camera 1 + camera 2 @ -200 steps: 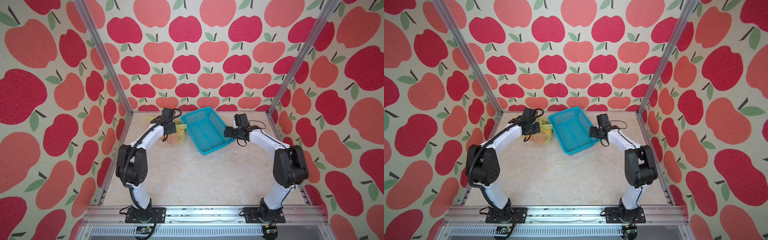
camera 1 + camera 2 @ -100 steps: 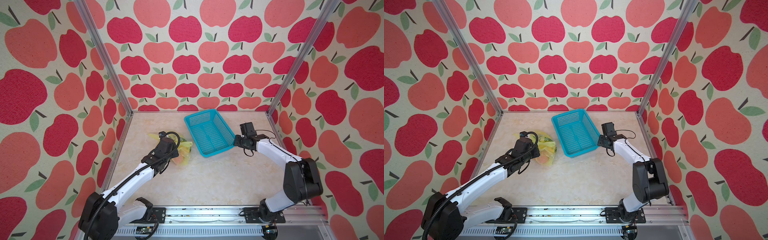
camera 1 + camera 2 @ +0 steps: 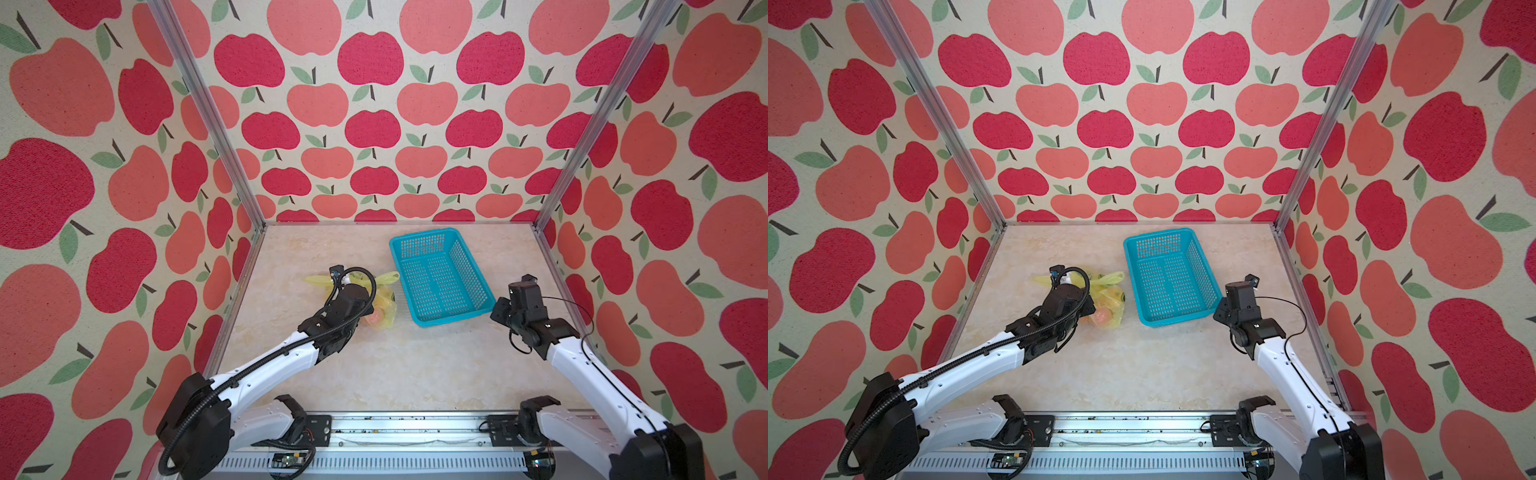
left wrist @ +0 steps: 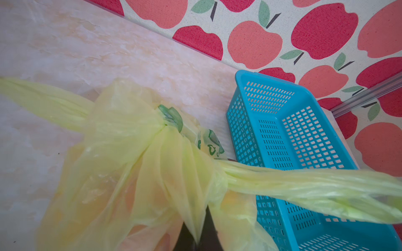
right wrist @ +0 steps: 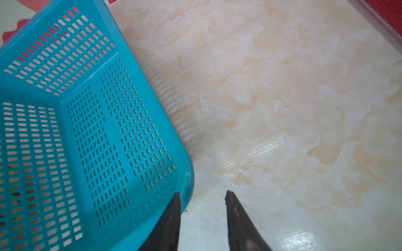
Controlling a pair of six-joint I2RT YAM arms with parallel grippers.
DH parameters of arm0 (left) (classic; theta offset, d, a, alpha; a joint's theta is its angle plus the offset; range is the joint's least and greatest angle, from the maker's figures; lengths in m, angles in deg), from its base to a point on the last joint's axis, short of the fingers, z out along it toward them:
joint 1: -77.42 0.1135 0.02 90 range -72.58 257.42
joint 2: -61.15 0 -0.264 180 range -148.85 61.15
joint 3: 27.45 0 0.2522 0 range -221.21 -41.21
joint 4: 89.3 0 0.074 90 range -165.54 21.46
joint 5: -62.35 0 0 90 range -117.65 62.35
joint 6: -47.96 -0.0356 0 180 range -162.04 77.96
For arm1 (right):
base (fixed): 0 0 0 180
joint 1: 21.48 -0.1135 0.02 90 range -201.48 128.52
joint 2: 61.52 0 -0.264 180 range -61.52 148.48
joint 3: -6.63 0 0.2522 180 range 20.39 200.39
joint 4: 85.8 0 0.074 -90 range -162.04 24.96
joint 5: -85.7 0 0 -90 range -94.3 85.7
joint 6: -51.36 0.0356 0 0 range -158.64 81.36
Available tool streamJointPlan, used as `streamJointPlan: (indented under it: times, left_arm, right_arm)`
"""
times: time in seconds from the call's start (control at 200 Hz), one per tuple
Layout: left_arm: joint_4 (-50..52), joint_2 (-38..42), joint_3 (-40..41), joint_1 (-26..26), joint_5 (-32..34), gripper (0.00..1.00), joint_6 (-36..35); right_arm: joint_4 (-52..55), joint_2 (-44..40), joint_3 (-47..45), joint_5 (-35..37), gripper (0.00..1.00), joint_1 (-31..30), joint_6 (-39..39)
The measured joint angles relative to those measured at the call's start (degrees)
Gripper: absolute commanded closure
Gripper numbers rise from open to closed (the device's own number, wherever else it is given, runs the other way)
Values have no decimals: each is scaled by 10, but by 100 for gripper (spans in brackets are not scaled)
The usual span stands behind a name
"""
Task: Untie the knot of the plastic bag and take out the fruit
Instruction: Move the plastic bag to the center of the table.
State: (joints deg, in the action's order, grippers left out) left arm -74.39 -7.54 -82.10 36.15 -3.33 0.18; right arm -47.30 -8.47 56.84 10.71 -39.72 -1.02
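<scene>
Light is bright, even and diffuse, from above; shadows on the table (image 3: 415, 365) are faint and soft-edged. In both top views the wide lens splays the posts (image 3: 210, 112) outward and stretches the wallpaper (image 3: 50, 199) towards the edges. In the right wrist view the basket (image 5: 91, 121) throws a slotted shadow, and the glossy table shows pale glare streaks. In the left wrist view the bag (image 4: 121, 152) glows translucent; its nearest handle (image 4: 315, 191) is blurred.

Count on the surface (image 3: 415, 374): one basket (image 3: 469, 270). One plastic bag (image 3: 388, 311), just beside the basket, bearing one knot (image 4: 167, 123). Inside it, fruit (image 3: 374, 318): two shapes distinguishable, one pinkish, one yellow; total cannot be told. Two arms, one claw each: left claw (image 4: 196, 228), right claw (image 5: 202, 193), both near the basket.
</scene>
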Motion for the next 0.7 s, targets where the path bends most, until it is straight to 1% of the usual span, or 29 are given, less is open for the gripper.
streamJointPlan:
  times: [0.045,0.115,0.145,0.165,0.18,0.195,0.225,0.265,0.3,0.345,0.37,0.455,0.525,0.58,0.615,0.695]
  left_arm:
    - [-11,-17,-1,-4,4,98,4]
    - [-21,-43,-9,-10,8,87,14]
    - [-24,-52,-13,-13,8,77,16]
    - [-28,-57,-16,-15,7,68,18]
    - [-29,-61,-20,-17,6,57,21]
    - [-31,-64,-22,-18,5,50,19]
    - [-32,-68,-29,-20,1,38,19]
    - [-28,-71,-42,-21,-9,30,18]
    - [-19,-71,-55,-21,-18,24,15]
    - [7,-68,-80,-19,-27,13,9]
    - [21,-64,-93,-17,-32,9,-2]
    - [69,-29,-129,1,-45,5,-21]
    - [104,29,-136,38,-64,3,-40]
    - [129,81,-136,88,-90,3,-52]
    - [144,114,-134,130,-108,3,-58]
    - [170,176,-118,220,-140,2,-66]
  right_arm:
    - [14,-30,-3,2,55,0,1]
    - [33,-73,-2,3,48,-2,-2]
    - [42,-90,0,3,43,-5,-3]
    - [47,-97,1,4,40,-7,-3]
    - [51,-106,3,4,38,-9,-7]
    - [54,-111,4,3,37,-13,-6]
    - [58,-123,8,1,34,-21,-11]
    - [59,-134,12,-2,32,-37,-15]
    - [58,-141,15,-4,31,-57,-20]
    - [54,-143,20,-4,31,-93,-27]
    - [49,-138,23,-4,31,-116,-30]
    - [28,-104,43,14,31,-210,-43]
    - [5,-42,76,41,30,-296,-61]
    - [-14,22,112,63,28,-354,-79]
    - [-23,70,146,77,28,-388,-92]
    - [-44,185,228,98,27,-438,-119]
